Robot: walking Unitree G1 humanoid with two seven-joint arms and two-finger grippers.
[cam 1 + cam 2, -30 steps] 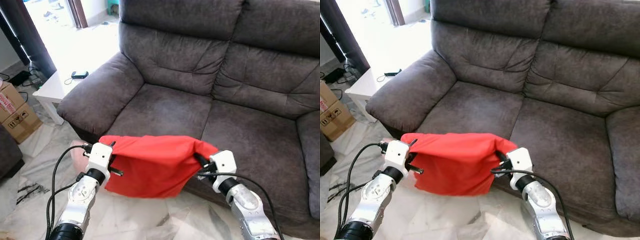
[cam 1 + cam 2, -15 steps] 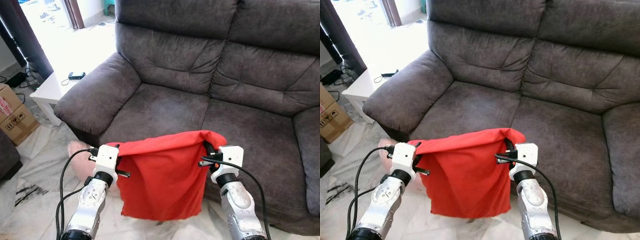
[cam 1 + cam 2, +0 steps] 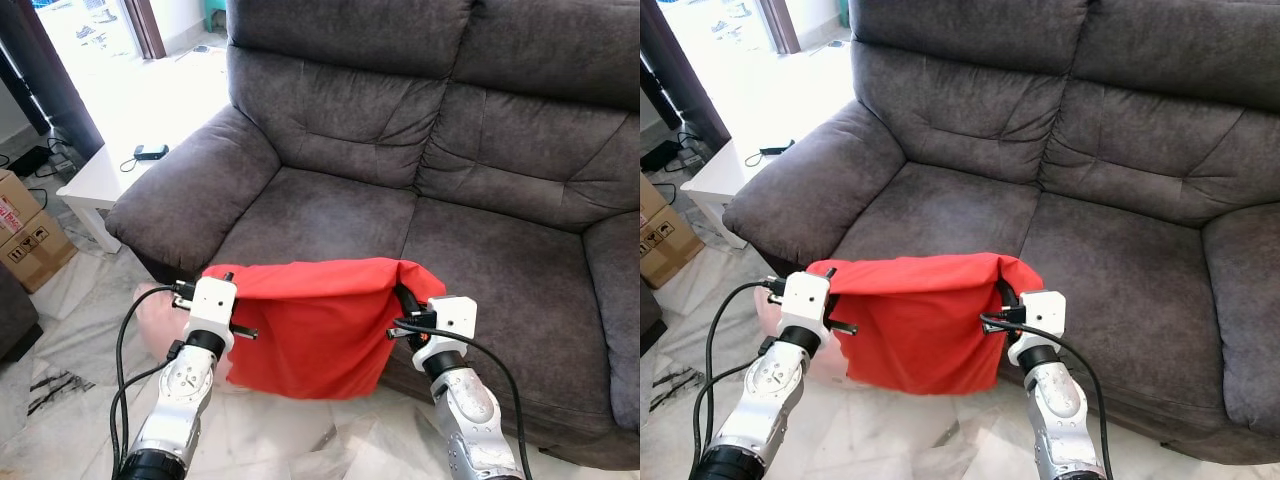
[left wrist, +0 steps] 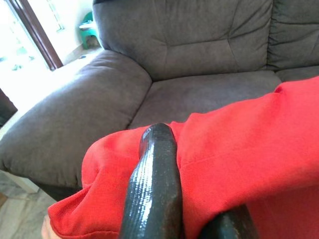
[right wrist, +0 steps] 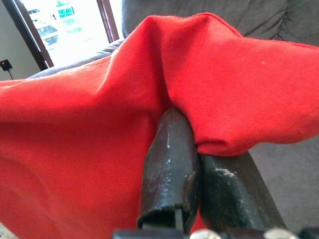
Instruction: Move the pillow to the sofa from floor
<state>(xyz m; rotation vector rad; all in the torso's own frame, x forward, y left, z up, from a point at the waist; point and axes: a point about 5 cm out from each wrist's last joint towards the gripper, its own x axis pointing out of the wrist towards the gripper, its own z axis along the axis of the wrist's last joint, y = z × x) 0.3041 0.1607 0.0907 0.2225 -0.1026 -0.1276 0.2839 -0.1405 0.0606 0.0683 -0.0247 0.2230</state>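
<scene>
— Cartons (image 3: pixel 28 235), brown, at far left on the marble floor (image 3: pixel 80 300), beside a white side table (image 3: pixel 100 180) carrying a small dark device (image 3: pixel 152 152) with a cable. Anything nearer on that side?

— Item: pale pink object (image 3: pixel 150 310) on the floor, low by the sofa's corner, partly hidden behind the left arm; what it is cannot be told. Item: left gripper (image 4: pixel 164 164), fingers pressed together on the left top corner of the pillow (image 3: pixel 315 320), red cloth bunched between them.

— Condition and position of the pillow?

— Red fabric cover, limp, hanging as a sheet between the two grippers. Top edge stretched roughly level; lower edge sagging free, clear of the floor. Held in the air in front of the sofa (image 3: pixel 420 150), just before the front edge of the left seat cushion. Its upper hem overlaps that cushion's front lip in the head views; whether it touches cannot be told.

— And at the right?

— Item: right gripper (image 5: pixel 197 164), fingers closed tight on the right top corner, cloth folded over the tips. Item: sofa, dark grey-brown, two seats, padded armrests at both ends, seat cushions bare.
</scene>
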